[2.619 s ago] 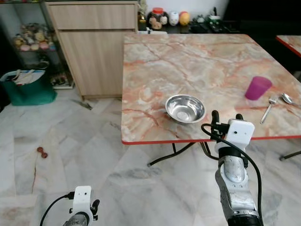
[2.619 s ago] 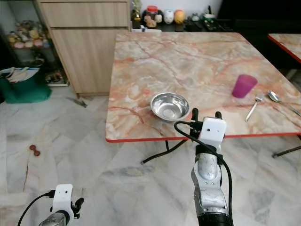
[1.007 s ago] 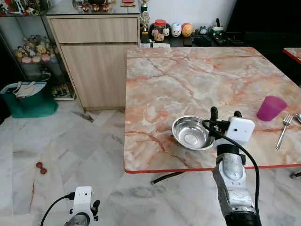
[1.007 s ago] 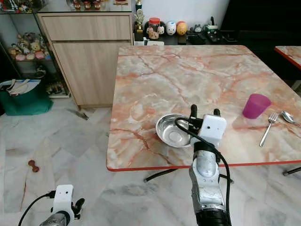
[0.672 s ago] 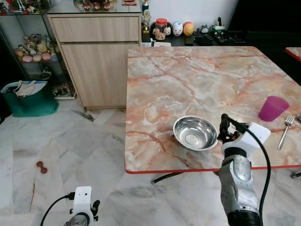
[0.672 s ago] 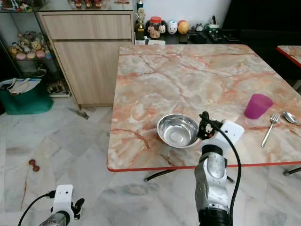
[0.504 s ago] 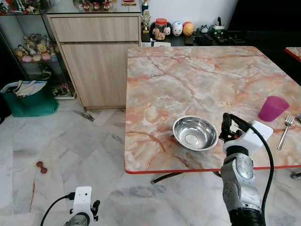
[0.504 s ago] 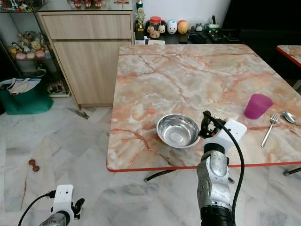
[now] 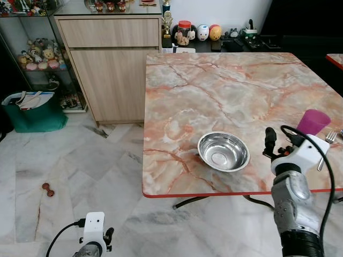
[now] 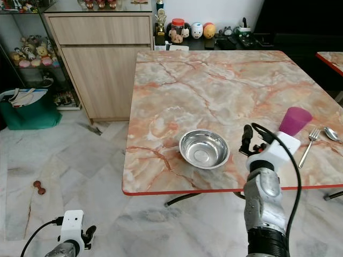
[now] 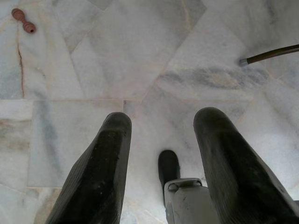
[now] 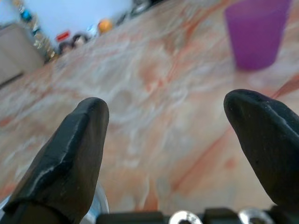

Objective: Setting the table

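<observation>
A steel bowl (image 9: 223, 151) sits near the front edge of the marble table (image 9: 214, 85). A purple cup (image 10: 295, 119) stands to its right, with a fork (image 10: 309, 140) and a spoon (image 10: 332, 134) beyond. My right gripper (image 10: 256, 135) hovers low over the table between bowl and cup, open and holding nothing. In the right wrist view its fingers (image 12: 70, 154) are spread wide. The purple cup (image 12: 256, 32) is ahead of them, and the bowl's rim (image 12: 100, 205) is at the near corner. My left gripper (image 11: 161, 126) hangs open over the floor.
A wooden cabinet (image 9: 107, 59) stands left of the table, with jars and figurines behind. A green bag (image 9: 35, 110) and a small red toy (image 9: 48, 189) lie on the marble floor. Black table legs (image 11: 271, 55) spread under the table.
My right gripper has swung from just over the bowl's right rim further right, toward the purple cup. The bowl has stayed put. The left arm has moved a little.
</observation>
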Motion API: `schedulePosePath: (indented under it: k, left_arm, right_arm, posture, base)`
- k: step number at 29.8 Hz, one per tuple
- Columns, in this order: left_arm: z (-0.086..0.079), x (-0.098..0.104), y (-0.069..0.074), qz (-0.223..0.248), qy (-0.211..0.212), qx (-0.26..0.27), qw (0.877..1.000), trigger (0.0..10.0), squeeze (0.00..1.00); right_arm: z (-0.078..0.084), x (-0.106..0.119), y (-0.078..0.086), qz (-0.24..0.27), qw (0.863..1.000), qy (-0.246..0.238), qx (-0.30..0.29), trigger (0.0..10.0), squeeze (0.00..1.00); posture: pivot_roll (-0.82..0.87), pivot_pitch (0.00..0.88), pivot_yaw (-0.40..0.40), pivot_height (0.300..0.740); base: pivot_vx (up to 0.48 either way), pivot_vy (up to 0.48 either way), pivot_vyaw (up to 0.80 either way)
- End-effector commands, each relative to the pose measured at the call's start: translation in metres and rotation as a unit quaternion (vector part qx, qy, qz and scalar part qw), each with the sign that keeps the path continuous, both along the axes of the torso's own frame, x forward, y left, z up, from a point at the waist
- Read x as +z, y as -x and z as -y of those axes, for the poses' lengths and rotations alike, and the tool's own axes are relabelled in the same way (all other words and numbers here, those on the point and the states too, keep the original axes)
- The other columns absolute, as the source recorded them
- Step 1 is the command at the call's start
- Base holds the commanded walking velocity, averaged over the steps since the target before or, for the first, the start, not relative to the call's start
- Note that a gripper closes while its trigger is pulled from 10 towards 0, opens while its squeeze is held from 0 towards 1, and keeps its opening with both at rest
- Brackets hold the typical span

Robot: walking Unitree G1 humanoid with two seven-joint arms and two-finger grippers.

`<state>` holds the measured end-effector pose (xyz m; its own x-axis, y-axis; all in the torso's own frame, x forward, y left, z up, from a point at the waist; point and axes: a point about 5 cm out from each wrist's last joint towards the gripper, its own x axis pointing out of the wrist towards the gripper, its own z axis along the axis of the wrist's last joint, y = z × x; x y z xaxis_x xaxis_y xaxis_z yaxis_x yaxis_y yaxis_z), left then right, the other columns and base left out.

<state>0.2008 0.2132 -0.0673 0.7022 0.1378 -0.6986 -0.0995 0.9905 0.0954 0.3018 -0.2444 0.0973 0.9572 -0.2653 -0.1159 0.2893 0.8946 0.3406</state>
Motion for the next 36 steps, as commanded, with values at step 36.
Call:
schedulePosePath:
  k: [36]
  left_arm:
    - [-0.002,-0.002,0.004,-0.009,-0.003,0.006,1.0,10.0,0.0]
  right_arm:
    - [-0.042,-0.032,-0.003,-0.06,0.985,-0.057,0.154,10.0,0.0]
  posture:
    - [-0.05,0.0,-0.044,0.74]
  base:
    - [0.0,0.0,0.0]
